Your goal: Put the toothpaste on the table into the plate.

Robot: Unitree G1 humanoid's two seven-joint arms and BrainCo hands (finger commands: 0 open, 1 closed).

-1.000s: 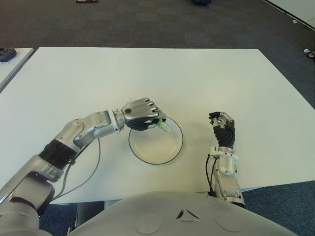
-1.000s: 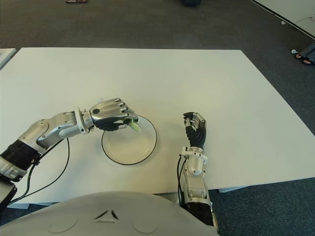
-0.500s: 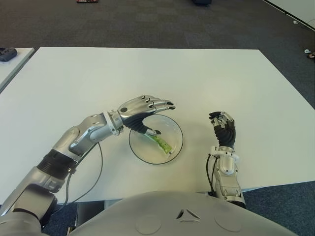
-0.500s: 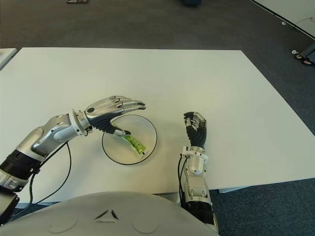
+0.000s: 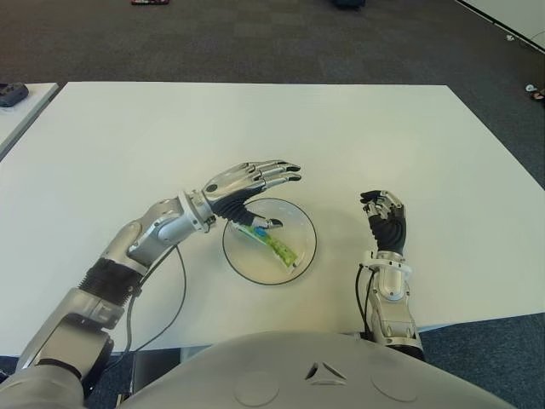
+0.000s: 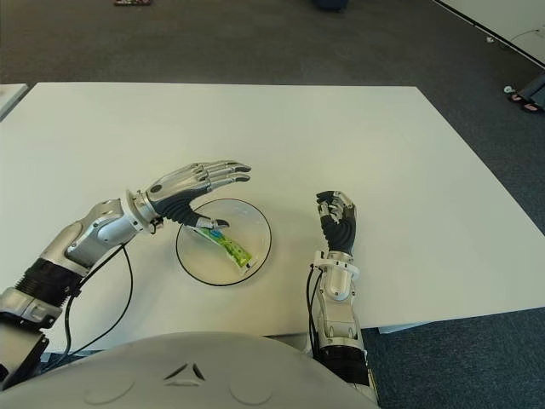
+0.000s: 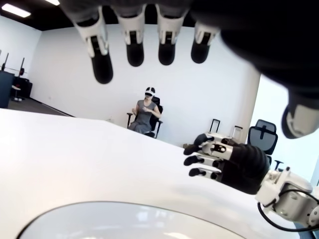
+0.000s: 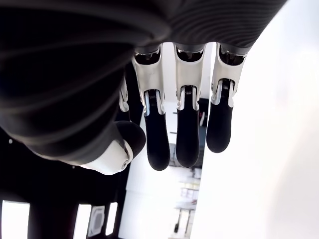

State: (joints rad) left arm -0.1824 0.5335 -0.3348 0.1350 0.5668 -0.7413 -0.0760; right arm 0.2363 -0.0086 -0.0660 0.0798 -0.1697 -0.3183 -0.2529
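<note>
The left hand reaches in from the left with its forearm angled toward the middle of the table. It hovers palm-down above the far-left part of the plate. Its fingers are stretched out nearly straight and spread, pointing right, and they hold nothing; the thumb hangs below them toward the plate. The toothpaste, a green tube with a blue patch near its far end, lies flat inside the plate, slanting from far-left to near-right, just beneath the thumb. Whether the thumb tip touches the tube cannot be told.

The right hand shows to the right of the plate, well apart from it, wrist upright and fingers curled loosely inward around nothing.

In the left wrist view the left fingertips, the right hand and an arc of the plate's rim show; the toothpaste is out of sight there. A seated person wearing a headset appears far behind the table.
</note>
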